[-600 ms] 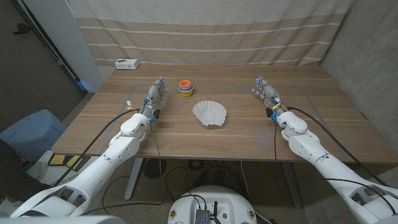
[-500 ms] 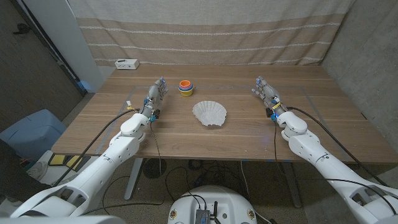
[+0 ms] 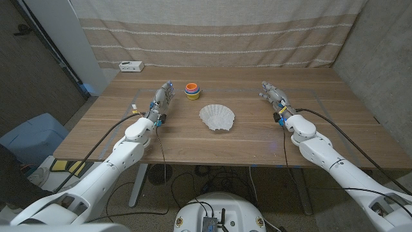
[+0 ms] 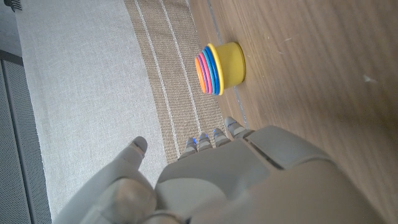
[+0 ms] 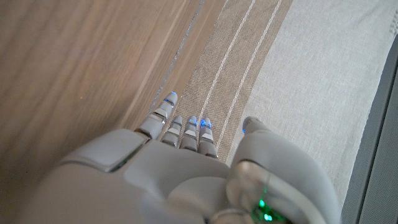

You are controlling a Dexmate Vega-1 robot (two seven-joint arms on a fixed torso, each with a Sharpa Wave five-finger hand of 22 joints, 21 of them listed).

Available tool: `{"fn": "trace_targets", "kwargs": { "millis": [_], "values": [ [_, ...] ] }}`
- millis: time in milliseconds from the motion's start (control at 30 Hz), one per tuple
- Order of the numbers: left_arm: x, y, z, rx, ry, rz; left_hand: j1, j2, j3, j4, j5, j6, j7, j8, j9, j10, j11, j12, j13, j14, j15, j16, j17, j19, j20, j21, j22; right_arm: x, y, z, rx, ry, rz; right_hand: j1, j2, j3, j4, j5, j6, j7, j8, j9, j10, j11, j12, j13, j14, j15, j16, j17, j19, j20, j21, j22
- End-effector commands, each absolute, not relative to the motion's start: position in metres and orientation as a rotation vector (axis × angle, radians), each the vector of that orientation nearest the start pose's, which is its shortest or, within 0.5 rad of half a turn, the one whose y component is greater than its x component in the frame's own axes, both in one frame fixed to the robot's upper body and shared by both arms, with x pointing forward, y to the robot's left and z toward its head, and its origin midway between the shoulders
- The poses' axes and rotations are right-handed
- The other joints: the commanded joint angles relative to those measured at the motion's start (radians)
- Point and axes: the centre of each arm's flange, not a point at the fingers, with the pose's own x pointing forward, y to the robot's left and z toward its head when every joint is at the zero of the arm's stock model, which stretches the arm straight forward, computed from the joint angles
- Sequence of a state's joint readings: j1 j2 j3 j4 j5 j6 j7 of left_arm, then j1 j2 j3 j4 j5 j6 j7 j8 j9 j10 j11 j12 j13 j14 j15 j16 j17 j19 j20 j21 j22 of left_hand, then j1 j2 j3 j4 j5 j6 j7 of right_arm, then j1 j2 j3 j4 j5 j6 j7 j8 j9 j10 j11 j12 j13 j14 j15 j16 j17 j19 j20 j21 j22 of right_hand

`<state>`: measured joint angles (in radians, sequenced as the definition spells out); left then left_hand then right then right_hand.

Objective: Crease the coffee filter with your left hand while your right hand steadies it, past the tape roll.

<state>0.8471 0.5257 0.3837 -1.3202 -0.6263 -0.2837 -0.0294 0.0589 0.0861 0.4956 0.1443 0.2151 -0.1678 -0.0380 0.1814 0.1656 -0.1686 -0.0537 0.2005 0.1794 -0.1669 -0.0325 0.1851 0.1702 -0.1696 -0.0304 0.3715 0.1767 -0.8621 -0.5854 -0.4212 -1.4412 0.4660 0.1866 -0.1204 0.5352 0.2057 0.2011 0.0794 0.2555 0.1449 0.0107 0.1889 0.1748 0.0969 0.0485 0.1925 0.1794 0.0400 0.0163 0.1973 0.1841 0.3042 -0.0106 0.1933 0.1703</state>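
Between two empty robot hands, unmarked white coffee filter (image 3: 217, 118).

Matt wood-grain worktop (image 3: 257, 138); pleated white paper filter (image 3: 217, 117); glossy plastic cups (image 3: 192, 91); woven striped cloth curtain (image 3: 219, 38) behind.

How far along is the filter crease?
Nothing looks done: the filter lies fluted and uncreased mid-table. Nothing in hand: the left hand and right hand are both open, well apart from it on either side. Steadying and creasing remain. No tape roll visible; stacked cups sit behind the filter.
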Motion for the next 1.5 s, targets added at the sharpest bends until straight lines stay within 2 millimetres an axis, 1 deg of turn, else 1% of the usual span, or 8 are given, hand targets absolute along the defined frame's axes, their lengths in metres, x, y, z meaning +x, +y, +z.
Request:
{"fn": "trace_targets", "kwargs": {
  "millis": [33, 133, 233, 467, 633, 967, 1267, 1500],
  "values": [
    [0.647, 0.279, -0.032, 0.017, -0.582, -0.242, 0.003, 0.044, 0.008, -0.004, 0.006, -0.083, 0.006, 0.008, 0.005, -0.108, 0.001, 0.010, 0.001, -0.129, 0.000, 0.007, 0.005, 0.000, 0.007, 0.001, 0.003, 0.623, -0.259, -0.016, -0.404, -0.564, 0.087, 0.030, -0.001, 0.029, -0.006, -0.007, 0.017, -0.002, 0.006, 0.005, 0.020, 0.004, 0.007, 0.002, 0.018, 0.004, 0.010, 0.003, 0.013, 0.010, 0.008, 0.001],
    [0.646, 0.278, -0.033, 0.021, -0.577, -0.250, 0.003, 0.042, 0.007, -0.005, 0.006, -0.068, 0.015, 0.010, 0.006, -0.091, 0.010, 0.015, 0.002, -0.112, 0.012, 0.010, 0.005, 0.010, 0.015, 0.001, 0.003, 0.618, -0.254, -0.015, -0.462, -0.563, 0.075, 0.038, -0.002, 0.040, -0.011, -0.011, 0.020, -0.002, 0.006, 0.005, 0.025, 0.002, 0.007, 0.002, 0.024, 0.004, 0.011, 0.003, 0.015, 0.012, 0.008, 0.001],
    [0.645, 0.276, -0.034, 0.036, -0.573, -0.260, 0.003, 0.041, 0.007, -0.005, 0.006, -0.061, 0.015, 0.011, 0.006, -0.086, 0.013, 0.015, 0.002, -0.105, 0.018, 0.011, 0.005, 0.016, 0.020, 0.001, 0.004, 0.613, -0.249, -0.015, -0.520, -0.563, 0.066, 0.049, -0.003, 0.055, -0.018, -0.017, 0.028, -0.004, 0.007, 0.005, 0.033, 0.002, 0.008, 0.002, 0.026, 0.001, 0.010, 0.003, 0.015, 0.014, 0.007, 0.001],
    [0.641, 0.269, -0.035, 0.080, -0.575, -0.274, 0.004, 0.040, 0.006, -0.006, 0.007, -0.048, 0.014, 0.013, 0.006, -0.071, 0.016, 0.018, 0.002, -0.092, 0.019, 0.012, 0.005, 0.031, 0.022, 0.003, 0.004, 0.600, -0.238, -0.014, -0.640, -0.567, 0.056, 0.068, -0.003, 0.080, -0.029, -0.027, 0.044, -0.014, 0.010, 0.005, 0.043, -0.005, 0.008, 0.002, 0.039, -0.005, 0.013, 0.003, 0.016, 0.015, 0.006, 0.001],
    [0.636, 0.265, -0.037, 0.097, -0.587, -0.284, 0.008, 0.050, 0.012, -0.007, 0.008, -0.032, 0.014, 0.014, 0.006, -0.055, 0.017, 0.021, 0.002, -0.077, 0.020, 0.013, 0.004, 0.040, 0.026, 0.002, 0.003, 0.591, -0.231, -0.013, -0.722, -0.568, 0.057, 0.078, -0.004, 0.095, -0.037, -0.032, 0.054, -0.014, 0.011, 0.005, 0.049, -0.007, 0.008, 0.002, 0.044, -0.008, 0.013, 0.003, 0.020, 0.016, 0.007, 0.001],
    [0.624, 0.256, -0.045, 0.113, -0.597, -0.296, 0.020, 0.057, 0.022, -0.013, 0.006, 0.028, 0.017, 0.022, 0.006, -0.016, 0.041, 0.026, 0.001, -0.038, 0.033, 0.015, 0.003, 0.072, 0.036, 0.003, 0.004, 0.575, -0.219, -0.015, -0.842, -0.578, 0.061, 0.094, -0.008, 0.115, -0.049, -0.042, 0.075, -0.017, 0.013, 0.006, 0.064, -0.012, 0.009, 0.002, 0.060, -0.015, 0.017, 0.004, 0.029, 0.016, 0.008, 0.001],
    [0.618, 0.251, -0.054, 0.131, -0.601, -0.310, 0.025, 0.059, 0.027, -0.017, 0.005, 0.040, 0.021, 0.021, 0.007, 0.000, 0.039, 0.027, 0.001, -0.024, 0.034, 0.014, 0.003, 0.086, 0.036, 0.003, 0.004, 0.563, -0.207, -0.018, -0.946, -0.579, 0.070, 0.113, -0.014, 0.133, -0.068, -0.052, 0.095, -0.024, 0.015, 0.006, 0.079, -0.024, 0.010, 0.002, 0.075, -0.023, 0.018, 0.002, 0.038, 0.017, 0.009, 0.001],
    [0.612, 0.249, -0.058, 0.154, -0.615, -0.315, 0.029, 0.061, 0.031, -0.020, 0.005, 0.040, 0.020, 0.018, 0.007, 0.001, 0.039, 0.025, 0.001, -0.023, 0.034, 0.012, 0.002, 0.088, 0.035, 0.002, 0.004, 0.555, -0.197, -0.021, -1.019, -0.579, 0.079, 0.120, -0.015, 0.140, -0.075, -0.057, 0.108, -0.031, 0.016, 0.006, 0.085, -0.031, 0.009, 0.002, 0.080, -0.027, 0.018, 0.002, 0.039, 0.018, 0.008, 0.001]
  ]
}}
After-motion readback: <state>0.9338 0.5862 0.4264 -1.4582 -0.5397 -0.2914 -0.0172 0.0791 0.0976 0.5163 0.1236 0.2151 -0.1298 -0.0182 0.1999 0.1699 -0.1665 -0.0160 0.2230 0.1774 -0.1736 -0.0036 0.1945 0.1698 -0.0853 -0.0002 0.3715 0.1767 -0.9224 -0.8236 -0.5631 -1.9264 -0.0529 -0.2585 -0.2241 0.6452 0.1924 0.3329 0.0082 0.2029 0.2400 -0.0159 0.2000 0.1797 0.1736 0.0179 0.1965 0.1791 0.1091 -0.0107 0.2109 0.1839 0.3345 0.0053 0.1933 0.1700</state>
